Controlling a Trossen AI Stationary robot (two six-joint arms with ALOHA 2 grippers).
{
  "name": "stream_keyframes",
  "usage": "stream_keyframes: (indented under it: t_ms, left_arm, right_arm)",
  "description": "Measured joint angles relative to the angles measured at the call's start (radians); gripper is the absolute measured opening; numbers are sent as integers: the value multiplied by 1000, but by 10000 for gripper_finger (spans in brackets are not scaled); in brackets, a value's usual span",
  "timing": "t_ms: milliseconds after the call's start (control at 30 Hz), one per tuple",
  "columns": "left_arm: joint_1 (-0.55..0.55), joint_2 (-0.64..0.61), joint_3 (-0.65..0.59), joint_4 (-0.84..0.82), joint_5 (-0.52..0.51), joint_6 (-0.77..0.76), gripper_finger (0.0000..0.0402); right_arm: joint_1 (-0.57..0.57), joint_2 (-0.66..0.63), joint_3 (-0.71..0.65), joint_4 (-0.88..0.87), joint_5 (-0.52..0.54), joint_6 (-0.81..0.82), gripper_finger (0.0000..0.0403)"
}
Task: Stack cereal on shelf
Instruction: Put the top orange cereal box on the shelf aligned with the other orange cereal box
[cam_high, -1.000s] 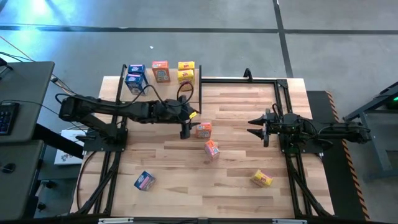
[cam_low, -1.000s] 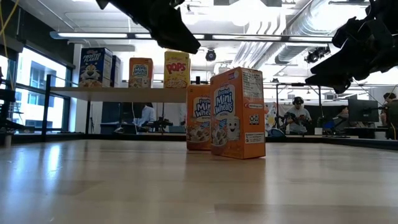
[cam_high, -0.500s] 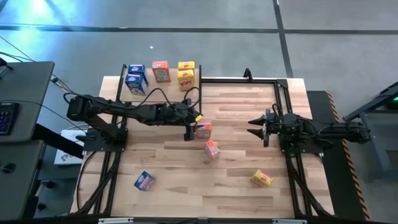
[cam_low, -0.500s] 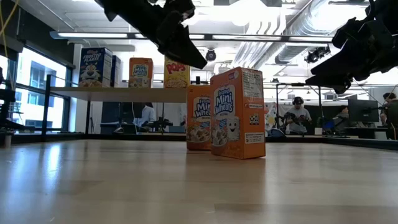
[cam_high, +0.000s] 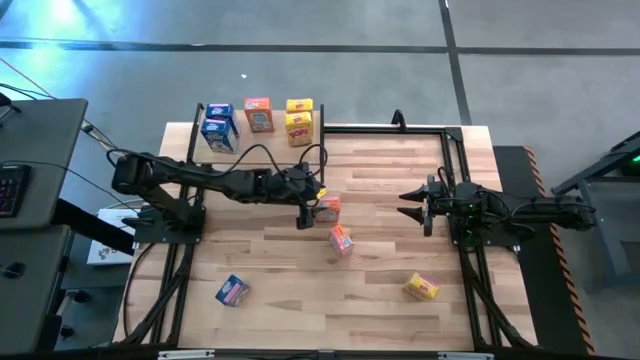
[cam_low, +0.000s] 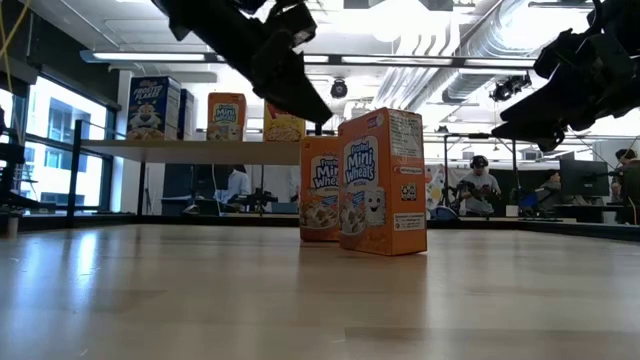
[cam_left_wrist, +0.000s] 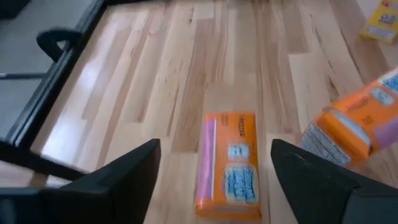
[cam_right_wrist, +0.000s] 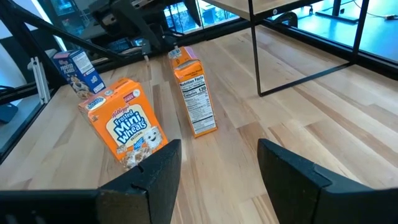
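Observation:
An orange-red cereal box (cam_high: 327, 208) stands upright on its base at mid-table. My left gripper (cam_high: 304, 208) is open and hovers just above and to the left of it. In the left wrist view its two fingers stand on either side of the box's top (cam_left_wrist: 228, 163) without touching it. A second orange-red box (cam_high: 341, 240) stands nearer the front. On the shelf (cam_low: 190, 147) at the far left stand blue (cam_high: 216, 126), orange-red (cam_high: 258, 115) and yellow (cam_high: 298, 118) boxes. My right gripper (cam_high: 410, 205) waits open at the right.
A blue box (cam_high: 232, 290) lies near the front left and a yellow box (cam_high: 421, 288) near the front right. A black frame (cam_high: 385, 128) runs along the far edge. Bare planks lie between the boxes and my right gripper.
My left gripper has come down and moved a little toward the table's right edge, closing in on the upright orange-red box. The boxes have stayed where they were.

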Motion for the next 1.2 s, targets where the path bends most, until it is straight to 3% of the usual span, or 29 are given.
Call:
stream_keyframes:
  t_ms: [233, 767, 1200]
  left_arm:
    - [0, 34, 2, 9, 20, -10, 314]
    - [30, 125, 1, 11, 74, -34, 312]
    - [36, 132, 1, 19, 110, -36, 229]
  right_arm:
    - [0, 0, 0, -19, 0, 0, 205]
    - [0, 0, 0, -36, 0, 0, 205]
    - [0, 0, 0, -39, 0, 0, 205]
